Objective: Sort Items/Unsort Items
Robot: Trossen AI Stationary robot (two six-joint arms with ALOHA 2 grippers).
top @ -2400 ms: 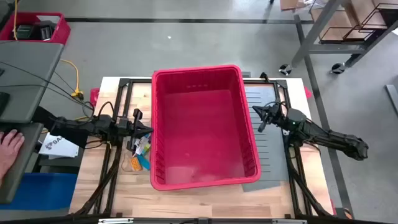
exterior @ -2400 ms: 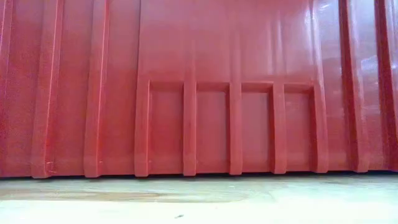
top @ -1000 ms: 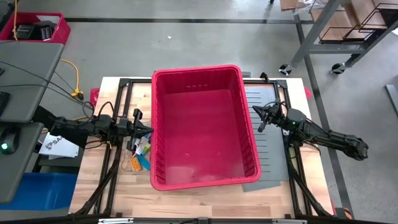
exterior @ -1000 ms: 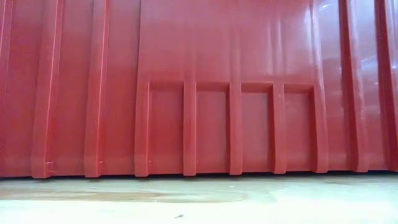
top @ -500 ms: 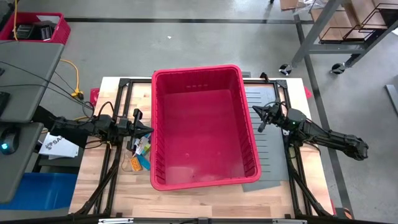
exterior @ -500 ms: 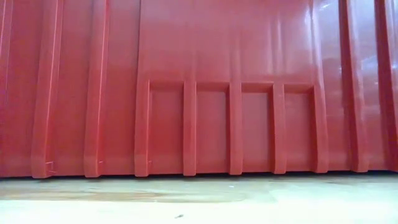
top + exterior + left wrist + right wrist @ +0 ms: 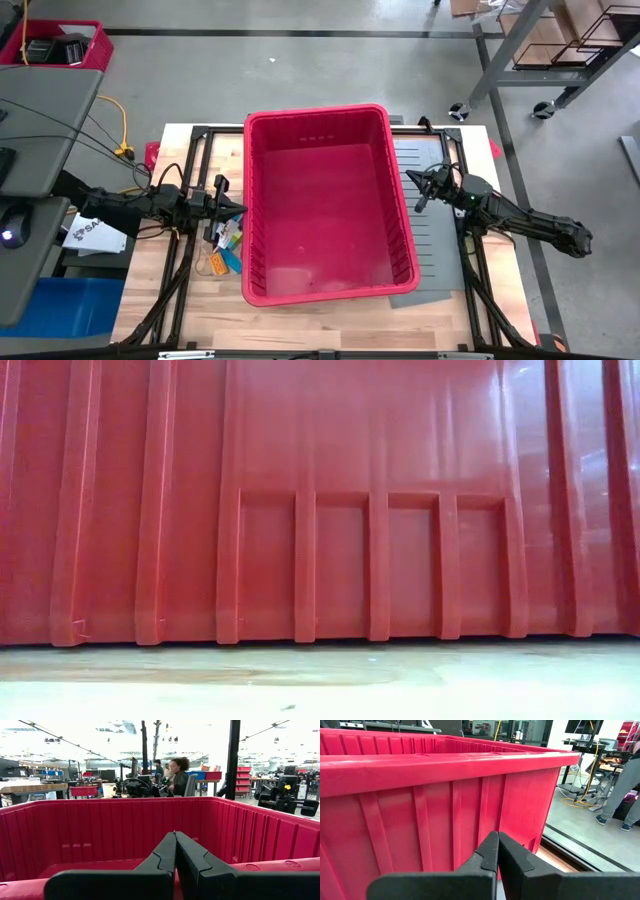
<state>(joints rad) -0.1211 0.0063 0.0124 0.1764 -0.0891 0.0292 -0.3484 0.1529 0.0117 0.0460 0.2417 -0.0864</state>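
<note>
Nothing has moved on the counter (image 7: 330,320) since earlier; only a person's hand left the desk beyond it. Left claw (image 7: 238,208) and right claw (image 7: 419,186) sit pinched closed, empty, flanking the red bin (image 7: 325,125). Items (image 7: 226,245) cluster near the counter's left edge: light, stiff, probably slick; grip across the flat sides.

Red bin (image 7: 325,205): moulded plastic, ribbed walls, glossy, light streaks on near face. Table (image 7: 300,325): pale wood, matt, visible grain. Grey mat (image 7: 432,240) at my 3 o'clock: matt, ridged. My left gripper (image 7: 175,851) and right gripper (image 7: 497,851): dark matt plastic, smooth. Items (image 7: 225,245) at my 9 o'clock: bright plastic look.
</note>
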